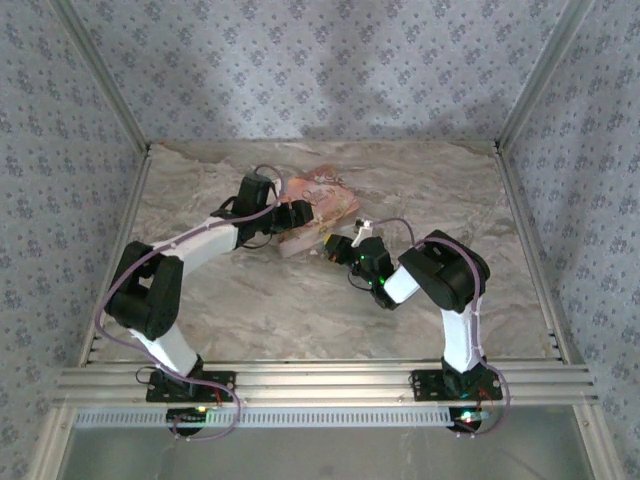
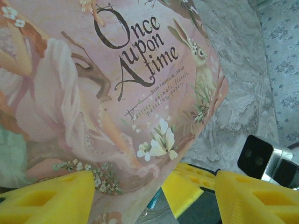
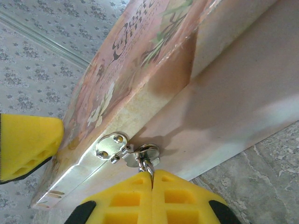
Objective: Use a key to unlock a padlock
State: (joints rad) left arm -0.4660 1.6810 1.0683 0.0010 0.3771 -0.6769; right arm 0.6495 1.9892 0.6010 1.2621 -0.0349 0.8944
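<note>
A flat pink box (image 1: pixel 322 203) printed "Once upon a time" (image 2: pixel 117 93) lies at mid-table. On its side (image 3: pixel 224 93) sits a silver hasp (image 3: pixel 111 146). My right gripper (image 3: pixel 152 173) is shut on a thin silver loop (image 3: pixel 145 161) that passes through the hasp's ring. I cannot tell whether that loop belongs to the padlock or the key. The padlock's brass body is hidden. My left gripper (image 2: pixel 154 184) stands open astride the box's near corner; its left finger (image 2: pixel 46 198) overlaps the lid. A small teal piece (image 2: pixel 158 196) shows under the box edge.
The marble table (image 1: pixel 300 310) has free room in front of and to the right of the box. Patterned walls (image 1: pixel 320 60) and aluminium posts close in the back and sides. In the left wrist view the right gripper's finger (image 2: pixel 191 186) and camera (image 2: pixel 256 156) sit close by.
</note>
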